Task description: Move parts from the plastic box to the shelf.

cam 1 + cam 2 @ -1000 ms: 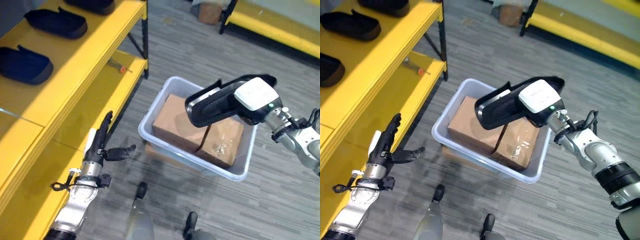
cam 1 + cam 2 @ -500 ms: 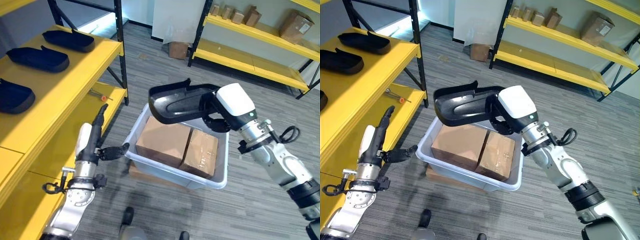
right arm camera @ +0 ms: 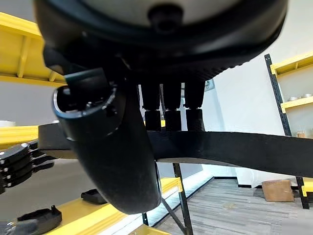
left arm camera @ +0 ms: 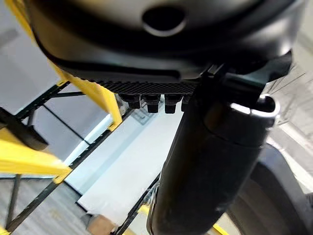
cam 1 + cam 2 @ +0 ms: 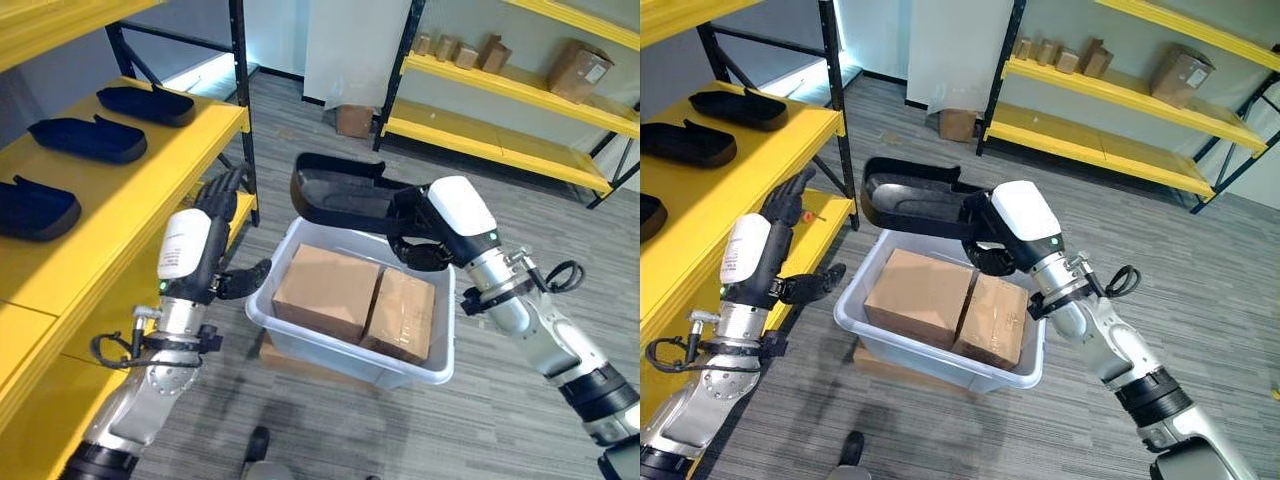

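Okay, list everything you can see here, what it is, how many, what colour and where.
Black part: one, black, held in the air above the plastic box.
Black parts on shelf: three, black, in a row on the near yellow shelf's middle level.
Plastic box: one, pale grey, on brown cardboard on the floor.
Cardboard boxes: two, brown, side by side inside the plastic box.
Near shelf: one, yellow, to the robot's left.
Far shelf: one, yellow, holding several brown cartons.
Right hand: dark, curled round the black part.
Left hand: dark, fingers straight, beside the near shelf.

long black tray-like part [image 5: 345, 198], level above the white plastic box [image 5: 300, 330], beside yellow shelf [image 5: 130, 190]
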